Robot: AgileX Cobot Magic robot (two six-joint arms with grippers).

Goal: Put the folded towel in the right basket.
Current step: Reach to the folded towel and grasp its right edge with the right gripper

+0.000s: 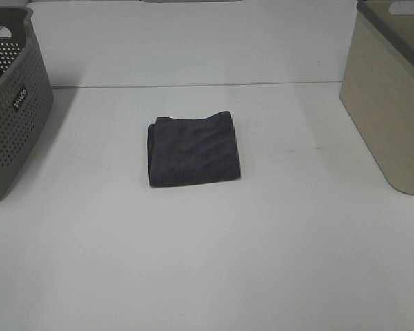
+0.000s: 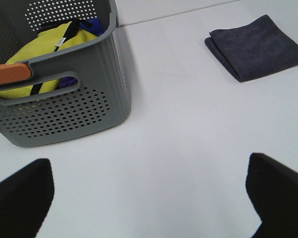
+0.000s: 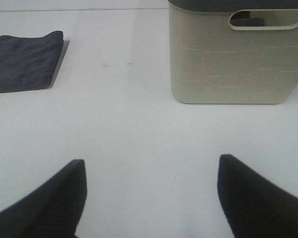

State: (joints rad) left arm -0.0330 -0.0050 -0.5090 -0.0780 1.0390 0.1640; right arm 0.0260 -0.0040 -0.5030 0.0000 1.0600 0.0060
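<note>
Plainly, with our left gripper wide and right gripper part open, both empty, we risk pinching only the top layer of the dark folded towel, unfolding it before the beige basket.

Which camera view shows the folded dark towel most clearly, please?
The exterior high view: the folded towel lies whole near the middle, seen from above. In the left wrist view the folded towel is slightly larger but at an angle, near a corner. The right wrist view cuts part of it off at the picture's edge.
</note>
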